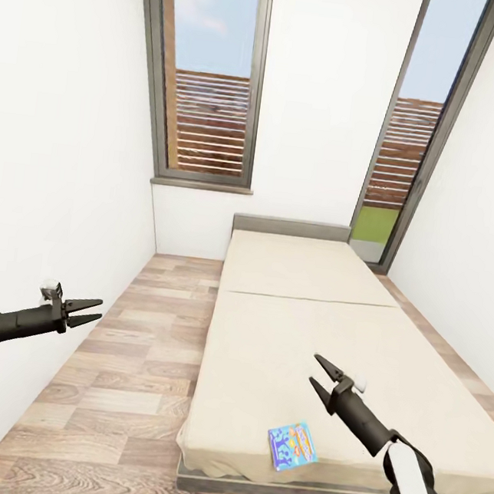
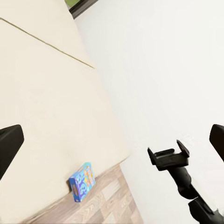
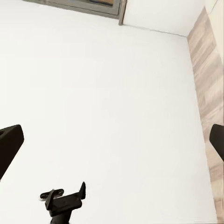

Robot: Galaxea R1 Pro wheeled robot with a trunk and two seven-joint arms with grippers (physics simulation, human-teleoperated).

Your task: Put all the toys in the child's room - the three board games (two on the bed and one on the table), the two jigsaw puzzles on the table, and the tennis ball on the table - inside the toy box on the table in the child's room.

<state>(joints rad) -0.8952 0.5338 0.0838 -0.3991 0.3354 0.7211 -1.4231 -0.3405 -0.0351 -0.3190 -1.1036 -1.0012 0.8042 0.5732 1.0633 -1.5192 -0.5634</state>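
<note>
From your head view, both arms are cut off at the frame's lower edges. Your left gripper (image 1: 91,310) hangs over the wood floor (image 1: 122,386), jaws spread, empty. Your right gripper (image 1: 319,373) hovers above the bed (image 1: 299,323), jaws also parted, empty. The small blue board game (image 1: 293,445) lies near the mattress's foot edge, just below and beside that gripper; its lettering is unreadable.

In your left wrist view, the game (image 2: 82,181) sits at the mattress edge.

In your right wrist view, the left gripper (image 3: 65,199) shows against the white wall (image 3: 107,102).
</note>
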